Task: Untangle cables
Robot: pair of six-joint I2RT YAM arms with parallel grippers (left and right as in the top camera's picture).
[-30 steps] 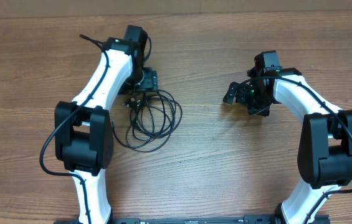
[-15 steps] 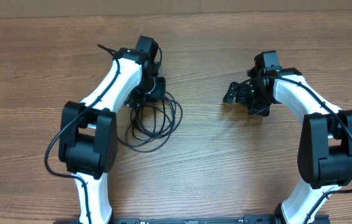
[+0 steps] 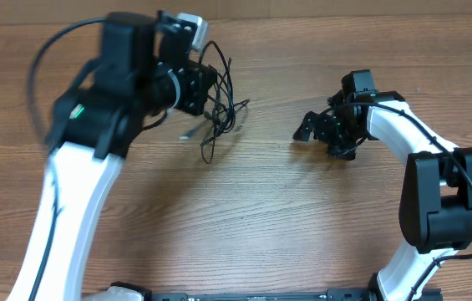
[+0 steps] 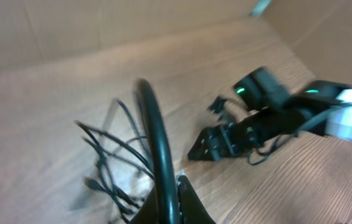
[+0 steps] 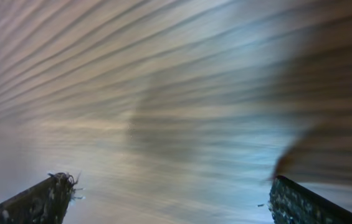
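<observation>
- Raised toward the overhead camera, the left gripper [image 3: 198,88] is pressed together on the cables [image 3: 219,117], which hang as one snarled clump over the table [image 3: 261,217].
- Lower down, the right gripper [image 3: 315,127] hovers near the wood, fingers spread and empty, well apart from the clump.
- The risk: hoisting the whole bundle may pull the knot tighter, and strands may slip from so thin a pinch.
- No box, tray or bin is in sight.
</observation>
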